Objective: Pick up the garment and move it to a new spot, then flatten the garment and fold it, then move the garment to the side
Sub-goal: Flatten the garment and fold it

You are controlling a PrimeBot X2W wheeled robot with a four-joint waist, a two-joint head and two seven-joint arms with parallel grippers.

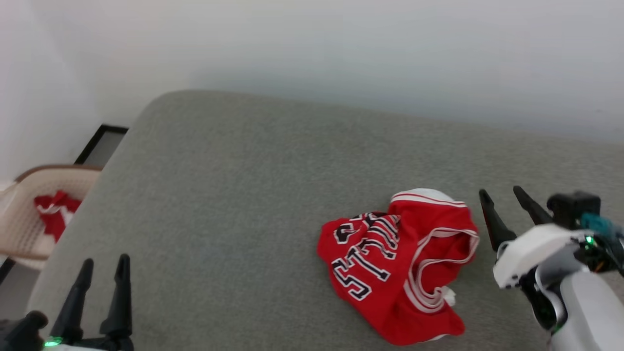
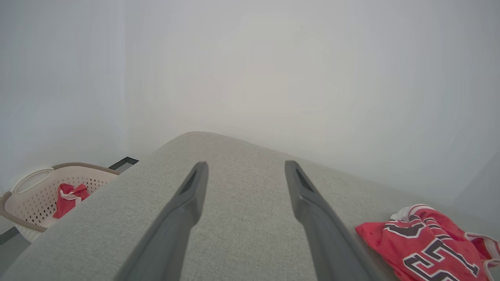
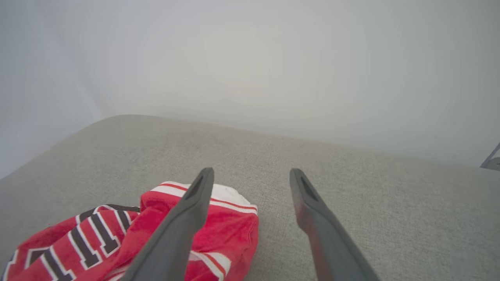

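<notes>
**A:** where's the garment [image 1: 395,263] at?

**B:** crumpled in a heap on the grey cushion [image 1: 234,195], over toward the robot's right. Black lettering faces up and a bit of white lining pokes out at the far end.

**A:** and the grippers?

**B:** right gripper [image 1: 499,191] is just beside it, fingers spread wide, nothing in them. On its wrist cam one finger overlaps the red cloth, honestly can't tell if it touches. Left gripper [image 1: 106,260] is well apart at the near left corner, also wide and empty. There's a beige basket [image 1: 19,229] with a red-and-white bundle [image 1: 53,217] off the cushion's left edge.
</notes>
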